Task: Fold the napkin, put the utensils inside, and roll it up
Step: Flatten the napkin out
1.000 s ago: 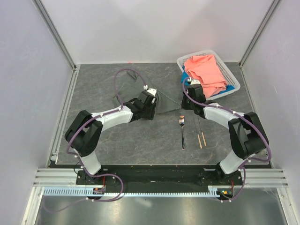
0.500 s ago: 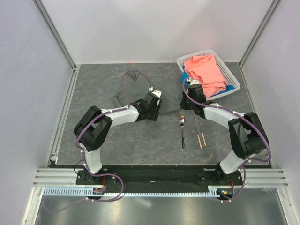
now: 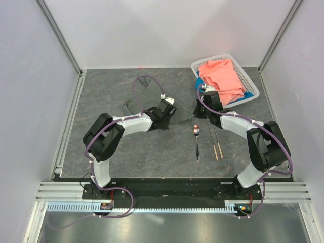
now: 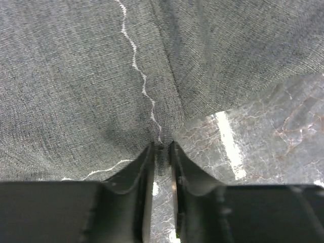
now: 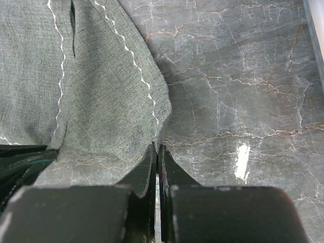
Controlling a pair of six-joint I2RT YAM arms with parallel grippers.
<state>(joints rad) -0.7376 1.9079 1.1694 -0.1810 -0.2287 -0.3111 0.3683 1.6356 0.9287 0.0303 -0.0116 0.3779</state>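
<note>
The top view looks steeply down from above and behind the arm bases, taking in the whole bench (image 3: 152, 152). The wrist views sit just behind the left tool (image 4: 161, 149) and right tool (image 5: 156, 149), facing forward. Both are very near the napkin (image 5: 76, 76) ahead of the tips, probably sharing one end.

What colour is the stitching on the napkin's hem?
White, against the dark grey napkin; clearest in the left wrist view.

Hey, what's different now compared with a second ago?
The left gripper narrowed its jaws onto the hem of the dark grey cloth napkin, and that arm's elbow swung rightward. The right gripper stayed clamped on the napkin's edge; the silver metal fork and light wooden chopsticks did not move.
</note>
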